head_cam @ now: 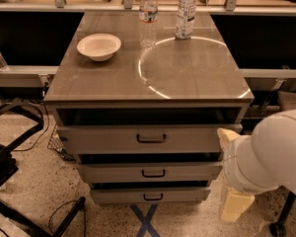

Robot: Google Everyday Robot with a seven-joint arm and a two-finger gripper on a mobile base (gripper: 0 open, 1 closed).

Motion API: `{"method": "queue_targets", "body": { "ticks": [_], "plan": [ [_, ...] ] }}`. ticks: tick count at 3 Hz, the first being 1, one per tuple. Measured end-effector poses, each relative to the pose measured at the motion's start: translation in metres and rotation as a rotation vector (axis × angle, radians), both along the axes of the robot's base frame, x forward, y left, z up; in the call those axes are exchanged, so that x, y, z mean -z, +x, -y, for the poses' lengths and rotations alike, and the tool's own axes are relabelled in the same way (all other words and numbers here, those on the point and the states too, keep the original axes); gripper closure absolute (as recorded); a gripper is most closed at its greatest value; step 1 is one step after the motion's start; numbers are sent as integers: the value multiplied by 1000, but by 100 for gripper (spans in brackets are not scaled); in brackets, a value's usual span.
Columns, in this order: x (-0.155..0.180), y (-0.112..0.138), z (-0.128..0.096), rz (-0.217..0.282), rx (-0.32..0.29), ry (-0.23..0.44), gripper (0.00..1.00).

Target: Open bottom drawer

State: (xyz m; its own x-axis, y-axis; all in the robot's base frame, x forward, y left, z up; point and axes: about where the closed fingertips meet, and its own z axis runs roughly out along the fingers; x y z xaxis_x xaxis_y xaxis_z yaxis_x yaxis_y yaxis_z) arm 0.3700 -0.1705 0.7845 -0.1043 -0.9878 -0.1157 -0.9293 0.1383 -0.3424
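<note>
The bottom drawer (113, 195) is the lowest, slimmest grey-taupe front of the cabinet, with a small dark bar handle (153, 197). Its front sits in line with the middle drawer (108, 173) above it, and none of its inside shows. My white arm (271, 152) fills the lower right. The cream-coloured gripper (235, 206) hangs low beside the cabinet's right side, right of the bottom drawer and apart from its handle.
The tall top drawer (98, 139) sits under the grey tabletop (103, 83). On top stand a white bowl (99, 46) and two water bottles (148, 16) (186, 11). Black frame and cables (19, 181) lie at left. A blue X (145, 221) marks the floor.
</note>
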Motion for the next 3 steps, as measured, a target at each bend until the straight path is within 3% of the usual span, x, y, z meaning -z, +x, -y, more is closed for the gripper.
{"method": "queue_targets", "body": {
  "ticks": [1, 2, 3],
  "plan": [
    [-6, 3, -1, 8, 0, 3, 0],
    [21, 4, -6, 6, 1, -29, 0],
    [99, 3, -11, -44, -20, -72, 0]
  ]
}}
